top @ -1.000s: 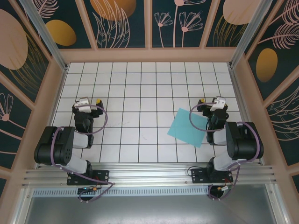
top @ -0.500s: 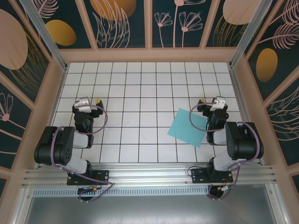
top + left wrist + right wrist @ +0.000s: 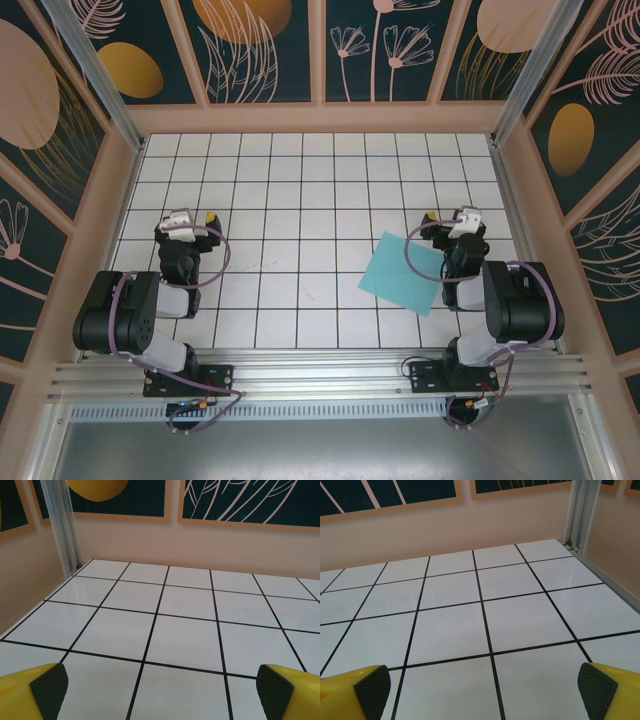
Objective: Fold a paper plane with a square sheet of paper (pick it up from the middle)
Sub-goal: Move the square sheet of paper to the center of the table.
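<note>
Left jaws: wide open, nothing between the black pads [image 3: 49, 689]; bare white tiles lie ahead of them. Right jaws: also wide open and holding nothing, their pads [image 3: 372, 689] over bare tile.

From above, both arms sit folded back near their bases, the left arm [image 3: 178, 262] well apart from the work.

The square sheet of paper [image 3: 396, 275] lies flat on the table [image 3: 300, 180] at the near right, turned diagonally to the grid. Its right edge runs under the right arm [image 3: 462, 258]. No crease or fold is visible on it.

Judgement: the task is at its very start. The sheet is not yet picked up from the middle, and every fold of the plane is left to do.
</note>
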Controlling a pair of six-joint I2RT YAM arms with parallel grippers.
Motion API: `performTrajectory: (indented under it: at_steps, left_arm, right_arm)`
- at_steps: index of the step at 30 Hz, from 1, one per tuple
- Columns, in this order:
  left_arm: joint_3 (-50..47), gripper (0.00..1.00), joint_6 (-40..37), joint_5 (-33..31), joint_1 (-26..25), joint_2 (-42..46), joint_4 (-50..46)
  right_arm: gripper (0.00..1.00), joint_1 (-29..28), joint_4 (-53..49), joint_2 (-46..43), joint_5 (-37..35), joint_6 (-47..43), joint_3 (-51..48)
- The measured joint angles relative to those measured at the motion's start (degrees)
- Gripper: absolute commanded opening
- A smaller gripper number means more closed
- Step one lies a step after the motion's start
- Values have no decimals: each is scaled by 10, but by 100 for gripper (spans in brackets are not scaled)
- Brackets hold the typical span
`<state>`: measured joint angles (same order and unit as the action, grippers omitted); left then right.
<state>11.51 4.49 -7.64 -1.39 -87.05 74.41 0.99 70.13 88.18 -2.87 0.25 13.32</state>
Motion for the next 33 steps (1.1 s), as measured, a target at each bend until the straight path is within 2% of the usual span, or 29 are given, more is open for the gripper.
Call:
performTrajectory:
  at_steps: [5, 8, 12, 16, 19, 24, 28, 33]
  left_arm:
    - [-27, 99, 0, 0, 0, 65, -18]
    - [-24, 98, 7, 2, 0, 145, -66]
    - [-19, 99, 54, -4, 0, 271, -146]
    - [11, 99, 128, -8, 0, 365, -254]
    - [30, 99, 190, -8, 0, 405, -327]
    - [28, 98, 284, -14, 1, 467, -433]
    - [28, 98, 320, 35, 2, 468, -465]
    - [49, 99, 329, 112, 2, 413, -527]
  right_arm:
    - [99, -3, -38, -33, 3, -3, 2]
    - [99, -8, -186, -103, 3, 19, 50]
    - [99, -9, -440, -155, 17, 109, 208]
    - [97, -9, -572, -161, 125, 191, 298]
    - [93, -32, -634, -158, 184, 240, 286]
    - [84, -124, -716, -139, 188, 294, 259]
    - [82, -147, -733, -111, 177, 325, 248]
    - [82, -168, -734, -80, 171, 345, 239]
